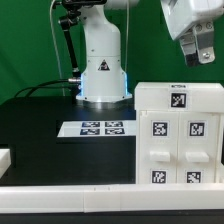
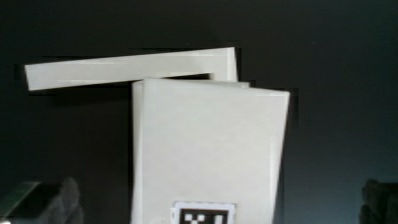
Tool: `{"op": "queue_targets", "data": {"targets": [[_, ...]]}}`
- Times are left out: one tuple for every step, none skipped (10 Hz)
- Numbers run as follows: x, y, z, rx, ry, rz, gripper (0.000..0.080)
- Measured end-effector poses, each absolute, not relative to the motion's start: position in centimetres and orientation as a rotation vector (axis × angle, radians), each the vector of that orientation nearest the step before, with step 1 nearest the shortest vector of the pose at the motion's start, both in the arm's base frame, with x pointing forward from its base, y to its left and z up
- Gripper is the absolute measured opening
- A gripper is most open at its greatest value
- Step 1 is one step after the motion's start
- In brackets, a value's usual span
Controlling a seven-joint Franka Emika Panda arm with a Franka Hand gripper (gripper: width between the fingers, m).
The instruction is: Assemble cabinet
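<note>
Hovering above the cabinet [image 1: 178,135], jaws [image 1: 200,52] apparently parted, empty — only wrist view shows its L-shaped panel [image 2: 134,68].

Black table, several white things on it.
The table [image 1: 40,115] carries the marker board [image 1: 92,128]; the cabinet [image 1: 176,135] stands just beside it, probably touching.

White cabinet [image 2: 205,140] panels below, tag showing (jaws blurred at edges)

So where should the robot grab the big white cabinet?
Probably from above, at its top edge. The body looks too wide for the gripper, which hangs above it.
</note>
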State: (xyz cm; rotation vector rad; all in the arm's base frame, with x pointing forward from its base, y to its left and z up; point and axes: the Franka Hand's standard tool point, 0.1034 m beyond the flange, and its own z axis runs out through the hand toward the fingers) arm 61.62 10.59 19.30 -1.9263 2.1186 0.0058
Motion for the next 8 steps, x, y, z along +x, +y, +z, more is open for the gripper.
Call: {"op": "queue_targets", "data": {"targets": [[61.61, 10.59, 19.26, -1.927, 2.118, 0.006, 0.0796], [61.6, 10.59, 19.22, -1.929, 2.118, 0.006, 0.0796], [61.59, 10.59, 19.19, -1.93, 2.117, 0.006, 0.0796], [61.59, 10.59, 19.16, -1.931, 2.117, 0.006, 0.0796], [61.58, 10.59, 19.13, -1.933, 2.116, 0.006, 0.0796], [61.57, 10.58, 19.1, -1.934, 2.116, 0.006, 0.0796], [61.57, 10.58, 19.08, -1.936, 2.115, 0.006, 0.0796], [61.56, 10.58, 19.05, -1.937, 2.113, 0.006, 0.0796]]}}
